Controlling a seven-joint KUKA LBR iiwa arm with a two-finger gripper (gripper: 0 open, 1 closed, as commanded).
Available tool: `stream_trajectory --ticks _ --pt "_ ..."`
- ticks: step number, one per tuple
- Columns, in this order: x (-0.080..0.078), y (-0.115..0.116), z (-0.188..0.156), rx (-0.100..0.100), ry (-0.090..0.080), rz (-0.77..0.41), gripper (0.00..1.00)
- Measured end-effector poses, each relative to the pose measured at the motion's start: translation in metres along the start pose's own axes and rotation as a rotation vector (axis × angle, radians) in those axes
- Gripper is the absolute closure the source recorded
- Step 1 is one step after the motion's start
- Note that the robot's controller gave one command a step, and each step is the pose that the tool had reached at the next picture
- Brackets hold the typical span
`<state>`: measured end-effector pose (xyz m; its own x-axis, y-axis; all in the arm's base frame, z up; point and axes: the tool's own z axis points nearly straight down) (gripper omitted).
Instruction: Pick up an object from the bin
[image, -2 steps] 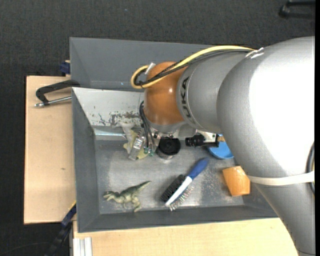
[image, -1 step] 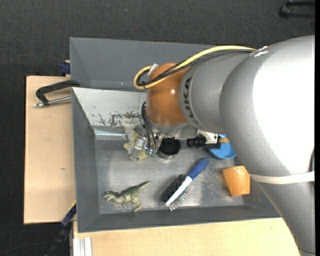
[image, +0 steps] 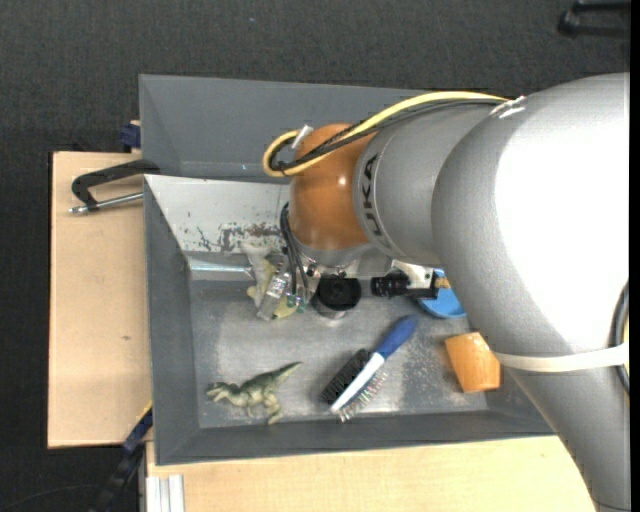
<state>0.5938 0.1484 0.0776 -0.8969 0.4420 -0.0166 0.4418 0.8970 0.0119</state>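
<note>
Hanging low, the hand (image: 277, 290) is near the bin's (image: 215, 212) back wall.

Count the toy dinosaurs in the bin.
1. The green toy dinosaur lies by the bin's near wall, left of the blue-handled brush. The arm covers much of the bin, so more may be hidden.
</note>
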Motion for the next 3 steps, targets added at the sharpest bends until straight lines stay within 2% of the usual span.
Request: stream_trajectory --ticks 1,2,3 --pt "0.011 -0.003 -0.095 0.003 0.008 0.011 1.0" --pt "0.014 -0.011 0.005 0.005 0.011 -0.004 1.0" --pt "0.015 -0.009 -0.145 0.002 0.006 -0.004 1.0"
